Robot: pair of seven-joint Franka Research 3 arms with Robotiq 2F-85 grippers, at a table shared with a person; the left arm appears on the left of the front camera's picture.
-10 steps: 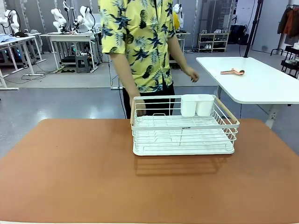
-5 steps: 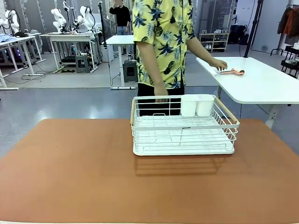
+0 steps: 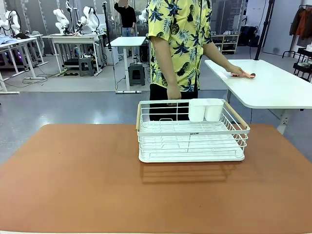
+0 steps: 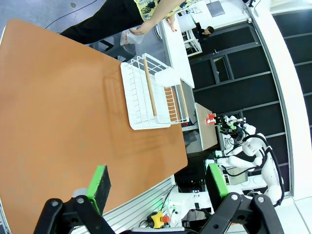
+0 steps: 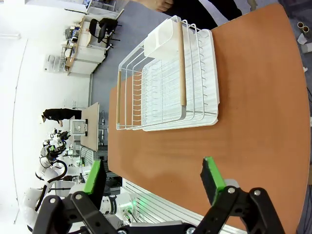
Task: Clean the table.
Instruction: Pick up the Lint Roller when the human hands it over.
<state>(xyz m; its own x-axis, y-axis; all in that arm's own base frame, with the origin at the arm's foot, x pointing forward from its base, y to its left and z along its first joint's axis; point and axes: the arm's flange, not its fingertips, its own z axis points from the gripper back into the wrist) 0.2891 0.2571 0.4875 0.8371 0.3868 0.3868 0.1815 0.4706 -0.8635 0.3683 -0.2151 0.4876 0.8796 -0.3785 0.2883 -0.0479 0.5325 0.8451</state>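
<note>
The table (image 3: 73, 180) is a wide reddish-brown top with nothing loose lying on it. A white wire dish rack (image 3: 191, 131) with wooden handles stands on its far middle, and a white cutlery holder (image 3: 205, 109) hangs in the rack's far right corner. In the left wrist view, my left gripper (image 4: 157, 183) hangs open over the table's (image 4: 58, 107) near edge, well short of the rack (image 4: 151, 92). My right gripper (image 5: 153, 180) is open too, above the table (image 5: 253, 97) and apart from the rack (image 5: 165, 78).
A person in a yellow flowered shirt stands behind the rack, one hand (image 3: 173, 92) at its far rim. Their other hand rests on a pink tool (image 3: 245, 74) on the white side table (image 3: 273, 92) at the right. Bare tabletop lies all around the rack.
The person stepped to the right, reached one hand across to the pink tool on the white table, and kept the other at the rack's far rim. The rack stayed put.
</note>
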